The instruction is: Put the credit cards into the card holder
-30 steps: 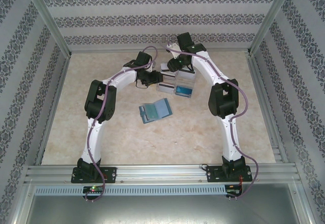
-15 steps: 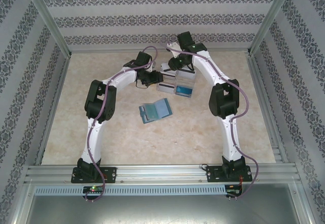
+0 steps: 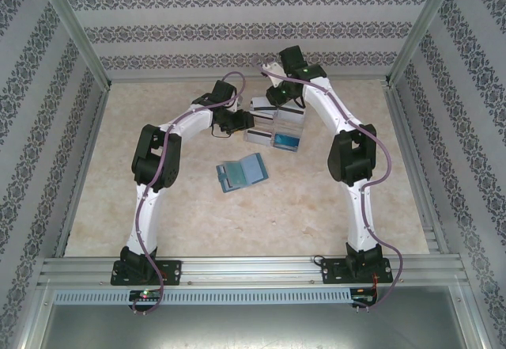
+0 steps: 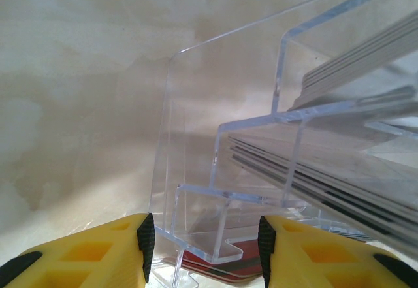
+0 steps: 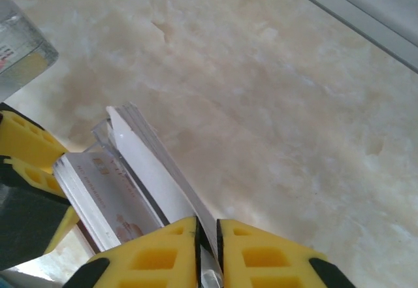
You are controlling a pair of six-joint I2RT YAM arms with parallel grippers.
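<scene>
Card (image 5: 153, 170): white, thin, pinched by one end between the almost-closed fingers of the right gripper (image 5: 208, 230). Long axis straight out from the fingertips, far end beside a clear wall of the stand (image 3: 277, 130). Impossible to tell whether fully out of its slot. Located at the far middle of the table (image 3: 332, 222), over the stand's rear tier. More cards (image 4: 339, 72) stacked on edge in the tiers, grey with dark stripes.

Holder (image 3: 242, 173): lying open and flat on the table, well apart from the stand, on its near side and a little to the left, between the two arms. Long axis roughly left to right, right end tilted slightly away. From the right gripper: toward the arm bases and leftward. Pockets too small to make out.

Left gripper (image 4: 204, 239): about half open, straddling the stand's low front corner. Unclear whether the pads press the acrylic. Nearer to the holder than the right gripper, but busy at the stand and carrying no card.

Judging by this layout: a lift clear of the tier, then a carry back toward the bases and across to the left. Probably decisive: turning the wrist so that the card's free end points at a pocket mouth, long axis in line with the pocket. Likely risk: soft holder sliding on the table under the push.
</scene>
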